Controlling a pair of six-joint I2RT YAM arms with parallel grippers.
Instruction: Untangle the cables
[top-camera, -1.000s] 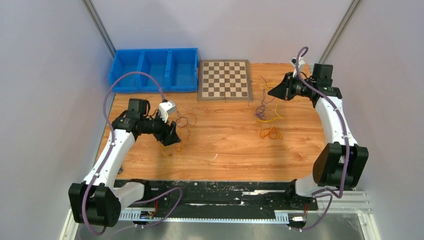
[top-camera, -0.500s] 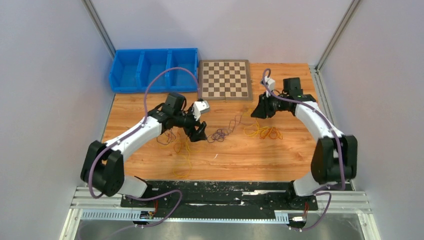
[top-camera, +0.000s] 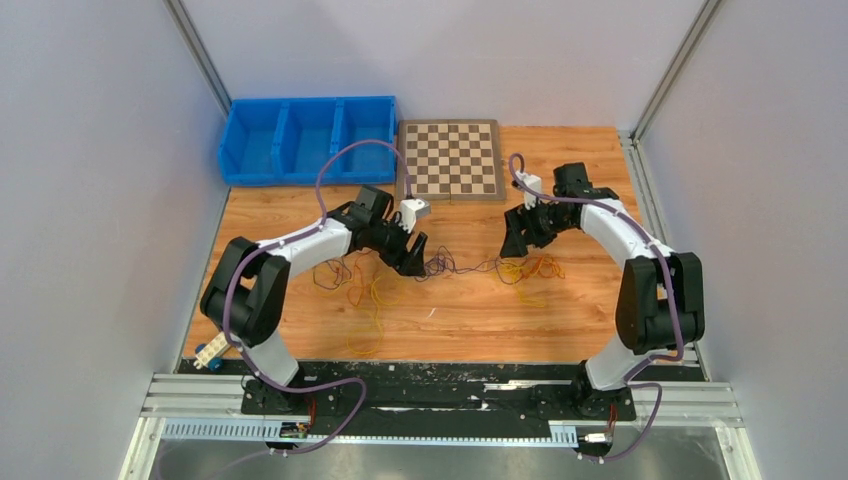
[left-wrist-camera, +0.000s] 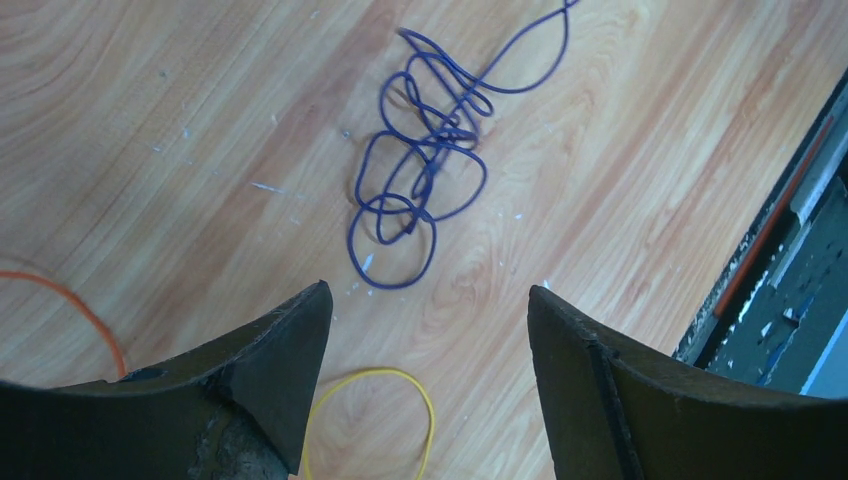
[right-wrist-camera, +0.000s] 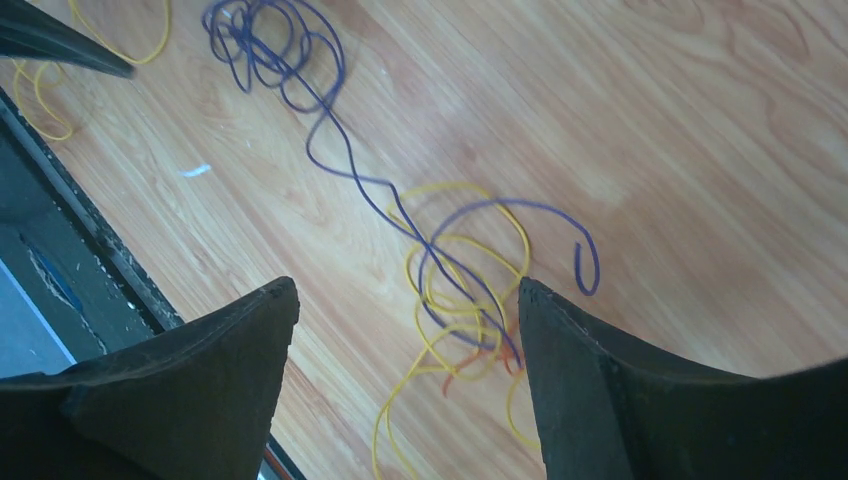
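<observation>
The table (top-camera: 480, 320) carries everything. Beyond the left gripper (top-camera: 414, 264) and off to its left sits a blue bin (top-camera: 300, 101). A chessboard (top-camera: 450, 160) lies beyond the gap between the two grippers. The left arm (top-camera: 300, 240) and right arm (top-camera: 625, 225) both reach inward, so the left gripper and the right gripper (top-camera: 513, 245) face each other near mid-table, close but apart.

The left gripper (left-wrist-camera: 428, 300) hangs low over the wood with its fingers spread wide and nothing between them. The right gripper (right-wrist-camera: 405, 290) is likewise spread and pinches nothing.

The cables (top-camera: 470, 266) lie loose on the table, strung between and around the two grippers. Just ahead of the left gripper's fingertips is a purple knot (left-wrist-camera: 415, 180) of several overlapping loops, lying flat. From it a purple strand (right-wrist-camera: 340, 170) runs over to the right gripper. There it crosses a yellow tangle (right-wrist-camera: 465, 186) lying under and between that gripper's fingers. Whether the strand is threaded through the yellow loops or only rests on them is hard to tell.

Under the left gripper, near its left finger, a yellow loop (left-wrist-camera: 375, 370) curls on the wood. An orange wire (left-wrist-camera: 80, 300) arcs out past that same finger. A short reddish bit (right-wrist-camera: 470, 365) shows low in the yellow tangle.
</observation>
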